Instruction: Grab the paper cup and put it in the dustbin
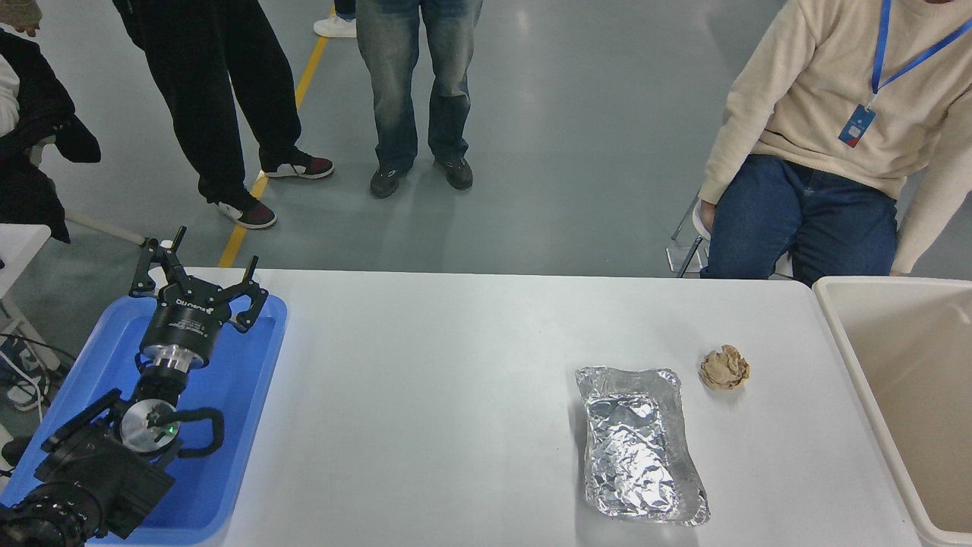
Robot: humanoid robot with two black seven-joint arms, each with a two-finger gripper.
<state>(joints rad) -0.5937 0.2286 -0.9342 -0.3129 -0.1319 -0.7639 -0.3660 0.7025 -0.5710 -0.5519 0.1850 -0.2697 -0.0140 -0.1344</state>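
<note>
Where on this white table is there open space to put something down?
The widest bare stretch of the table lies between the blue tray on the left, where the left gripper is parked, and the foil tray. It is tighter on the right: the brown paper ball sits just beyond the foil tray, leaving only a narrow strip before the dustbin.

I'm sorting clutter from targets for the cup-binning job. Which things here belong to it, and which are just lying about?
Belongs to the job:
- the dustbin, at the table's right end
- the paper cup: not visible anywhere in this view

Just lying about:
- foil tray
- crumpled paper ball
- blue tray, with the left hand parked open over it
</note>
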